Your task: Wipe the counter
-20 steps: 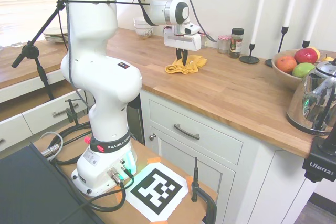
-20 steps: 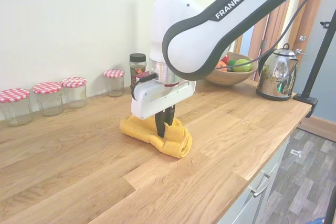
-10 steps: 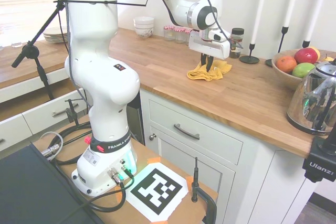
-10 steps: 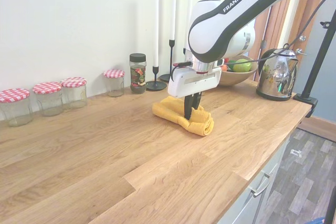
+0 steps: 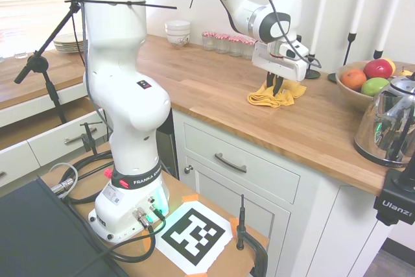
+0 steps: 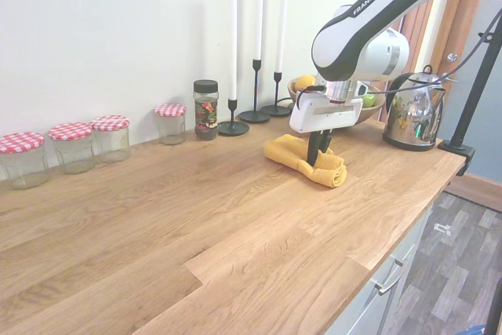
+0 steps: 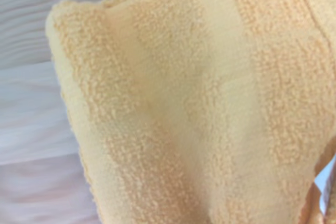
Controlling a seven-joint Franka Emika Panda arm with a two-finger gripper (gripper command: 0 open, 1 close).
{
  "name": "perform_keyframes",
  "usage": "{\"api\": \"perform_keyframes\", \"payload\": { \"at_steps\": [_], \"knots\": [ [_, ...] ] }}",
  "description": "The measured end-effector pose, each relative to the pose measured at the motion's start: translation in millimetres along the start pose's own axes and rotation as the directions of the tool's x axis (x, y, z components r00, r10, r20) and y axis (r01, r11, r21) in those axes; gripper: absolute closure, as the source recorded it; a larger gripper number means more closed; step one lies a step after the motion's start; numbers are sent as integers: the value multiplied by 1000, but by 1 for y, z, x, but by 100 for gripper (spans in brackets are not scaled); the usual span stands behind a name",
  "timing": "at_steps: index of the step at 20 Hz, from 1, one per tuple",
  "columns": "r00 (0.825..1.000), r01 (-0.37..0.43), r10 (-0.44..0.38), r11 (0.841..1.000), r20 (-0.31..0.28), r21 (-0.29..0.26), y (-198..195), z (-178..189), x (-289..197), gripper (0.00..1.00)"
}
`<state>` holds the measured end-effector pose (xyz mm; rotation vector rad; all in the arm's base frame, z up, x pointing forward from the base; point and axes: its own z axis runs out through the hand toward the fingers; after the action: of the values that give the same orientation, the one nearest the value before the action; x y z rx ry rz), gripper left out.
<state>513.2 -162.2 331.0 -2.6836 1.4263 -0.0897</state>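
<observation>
Wooden planks of the counter (image 6: 196, 233) lie bare and warm-brown nearest to me, running long on top of the white cabinets (image 5: 240, 173). Further along it, the gripper (image 6: 317, 156) points straight down into a yellow towel (image 6: 302, 158), and its two dark fingers are pinched together on a fold of the cloth, which lies bunched on the wood. The wrist view shows only the terry fabric filling the picture, with a little wood at one side.

Behind the towel stand three black candlesticks (image 6: 255, 92), a spice jar (image 6: 206, 109) and jars with checked lids (image 6: 94, 140) along the wall. A fruit bowl (image 5: 360, 89) and a shiny kettle (image 5: 389, 121) are near, toward the end of the counter.

My worry is this end. If the wiping goes on in that direction, I think the towel or the arm may push the bowl or a candlestick, because they are close and the candles are tall and easy to tip.
</observation>
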Motion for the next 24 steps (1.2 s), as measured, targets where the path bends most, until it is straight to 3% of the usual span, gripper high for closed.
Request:
{"api": "perform_keyframes", "payload": {
  "at_steps": [4, 5, 24],
  "knots": [
    [999, -32, 32, 999, 2, 11, 24, -3, 24, 100],
    [999, -42, 42, 999, 6, 9, 28, -3, 28, 0],
    [998, -61, 61, 998, 19, 3, 34, -6, 35, 0]
  ]
}}
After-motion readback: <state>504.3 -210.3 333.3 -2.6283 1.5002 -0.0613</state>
